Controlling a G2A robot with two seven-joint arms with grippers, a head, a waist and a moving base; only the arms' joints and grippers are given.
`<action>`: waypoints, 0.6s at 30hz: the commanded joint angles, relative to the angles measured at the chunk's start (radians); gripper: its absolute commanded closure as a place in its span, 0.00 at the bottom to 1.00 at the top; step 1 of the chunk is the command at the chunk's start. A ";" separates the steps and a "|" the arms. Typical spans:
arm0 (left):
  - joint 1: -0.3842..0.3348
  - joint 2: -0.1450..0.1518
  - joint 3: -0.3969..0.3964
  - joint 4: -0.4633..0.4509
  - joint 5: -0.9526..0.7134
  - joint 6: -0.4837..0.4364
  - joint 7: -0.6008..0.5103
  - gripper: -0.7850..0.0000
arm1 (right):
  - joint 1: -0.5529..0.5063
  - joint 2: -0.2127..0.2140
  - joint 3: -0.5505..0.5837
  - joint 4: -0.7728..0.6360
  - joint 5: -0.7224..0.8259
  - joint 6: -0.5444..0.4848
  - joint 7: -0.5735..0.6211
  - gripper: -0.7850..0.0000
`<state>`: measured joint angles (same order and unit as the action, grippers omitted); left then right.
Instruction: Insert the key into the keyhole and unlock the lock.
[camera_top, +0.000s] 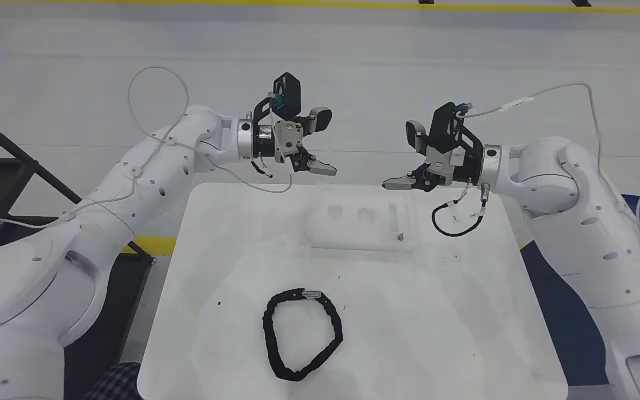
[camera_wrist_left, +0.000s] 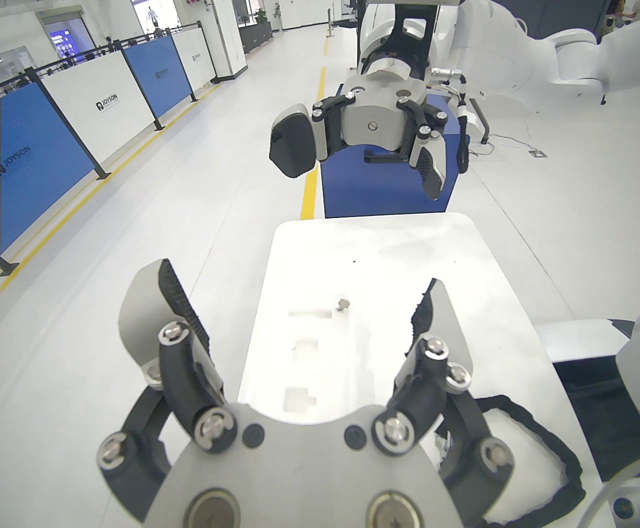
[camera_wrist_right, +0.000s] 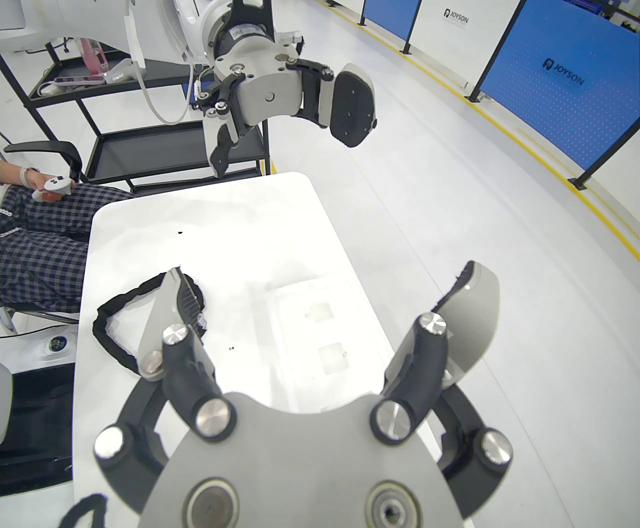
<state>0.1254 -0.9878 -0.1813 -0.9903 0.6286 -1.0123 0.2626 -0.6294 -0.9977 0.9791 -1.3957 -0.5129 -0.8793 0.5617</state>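
**Q:** Top view: where do the parts lie?
**A:** The key (camera_top: 398, 238) lies flat toward the right end of a clear tray (camera_top: 330, 243), just above the centre of the white table (camera_top: 480, 330). The chain lock (camera_top: 270, 335) forms a closed loop at lower centre, well apart from the tray. Its metal barrel (camera_top: 312, 293) sits at the top of the loop. The left gripper (camera_top: 322, 145), upper left of centre, and the right gripper (camera_top: 405, 158), upper right of centre, face each other near the table's far edge. Both are spread wide and empty.

**Q:** Left wrist view?
**A:** The left gripper (camera_wrist_left: 300, 280) is released and holds nothing. The key (camera_wrist_left: 343, 303) rests on the tray (camera_wrist_left: 350, 360) just ahead of it. The right gripper (camera_wrist_left: 362, 165) hangs beyond, likewise released. The chain lock (camera_wrist_left: 542, 432) lies beside the tray.

**Q:** Right wrist view?
**A:** The right gripper (camera_wrist_right: 325, 277) is spread and empty over the tray (camera_wrist_right: 300, 300). The chain lock (camera_wrist_right: 102, 325) lies near the tray, partly hidden by the gripper.

**Q:** How should the parts handle?
**A:** The key is probably light, stiff and thin. Lying flat, it offers little to pinch, so it is best taken by its head, leaving the blade free. The chain looks limp in its fabric sleeve and would likely sag or slide. The rigid barrel is the firmer hold. The keyhole is too small to make out.
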 joint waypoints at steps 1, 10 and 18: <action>0.000 0.000 0.000 0.000 0.000 0.000 0.000 0.00 | 0.000 0.000 0.000 0.000 0.000 0.000 0.000 0.00; 0.000 0.000 0.000 0.000 0.000 0.000 0.000 0.00 | 0.000 0.000 0.000 0.000 0.000 0.000 0.000 0.00; 0.000 0.000 0.000 0.000 0.000 0.000 0.000 0.00 | -0.036 -0.001 -0.017 -0.003 -0.055 0.116 0.030 0.00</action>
<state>0.1254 -0.9878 -0.1813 -0.9903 0.6286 -1.0123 0.2626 -0.6590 -0.9988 0.9649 -1.3990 -0.5604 -0.7944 0.5811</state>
